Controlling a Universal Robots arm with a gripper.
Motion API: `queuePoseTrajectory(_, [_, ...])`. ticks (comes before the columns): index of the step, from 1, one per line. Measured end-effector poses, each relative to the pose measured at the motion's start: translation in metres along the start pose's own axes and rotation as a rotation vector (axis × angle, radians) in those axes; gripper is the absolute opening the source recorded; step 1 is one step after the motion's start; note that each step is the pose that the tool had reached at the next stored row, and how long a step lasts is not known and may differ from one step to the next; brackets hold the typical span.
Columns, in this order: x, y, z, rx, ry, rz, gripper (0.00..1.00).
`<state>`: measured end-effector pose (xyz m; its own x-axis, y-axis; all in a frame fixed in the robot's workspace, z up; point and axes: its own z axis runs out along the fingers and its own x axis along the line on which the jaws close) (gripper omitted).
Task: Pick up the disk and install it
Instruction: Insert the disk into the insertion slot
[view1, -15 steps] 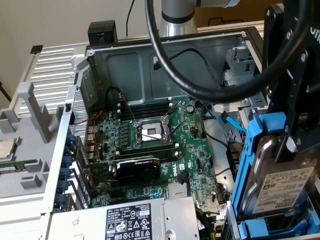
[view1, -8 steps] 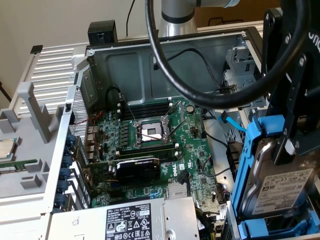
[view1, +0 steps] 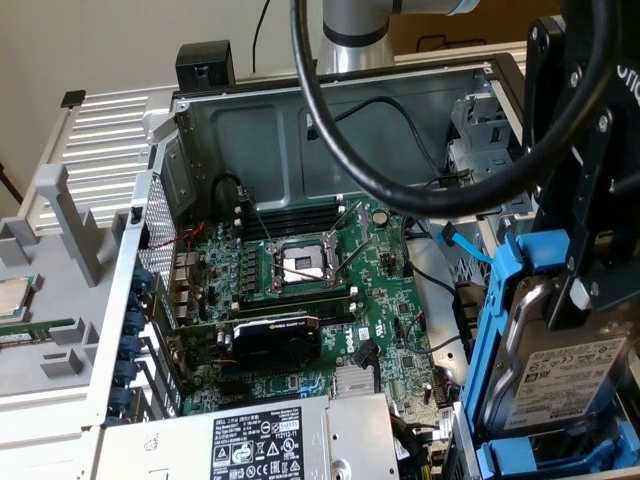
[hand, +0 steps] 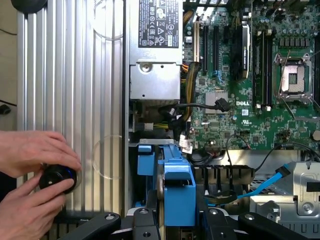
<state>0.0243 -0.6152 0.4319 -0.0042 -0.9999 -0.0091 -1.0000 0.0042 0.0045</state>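
Closest to us in the exterior view, the gripper (view1: 572, 292) has its jaws partway closed on the disk (view1: 562, 385), clamping it by its blue frame, so that the drive stands on edge at the exterior view's right with its white label facing the camera. From the wrist view we look straight down the same disk (hand: 176, 186), blue frame edge-on between the black fingers (hand: 252, 220), poised over the edge of the open case beside the motherboard (hand: 250, 107). We cannot tell whether it touches the case. The wrist view also gives us a person's two hands (hand: 32, 152) cupped around a black knob (hand: 57, 177) on a ribbed silver panel (hand: 75, 90). Farther off, both views take in the power-supply box (view1: 250, 440), the empty processor socket (view1: 300, 265) and a blue cable (view1: 465, 245). The exterior view adds a thick black cable (view1: 400, 175) looping across the case.
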Motion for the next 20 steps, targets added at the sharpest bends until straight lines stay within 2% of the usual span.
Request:
queuePoseTrajectory(4, [0.0000,0.0000,0.0000,0.0000,0.0001,0.000,0.38])
queuePoseTrajectory(6, [0.0000,0.0000,0.0000,0.0000,0.0001,0.000,0.51])
queuePoseTrajectory(20, [0.0000,0.0000,0.0000,0.0000,0.0000,0.000,0.51])
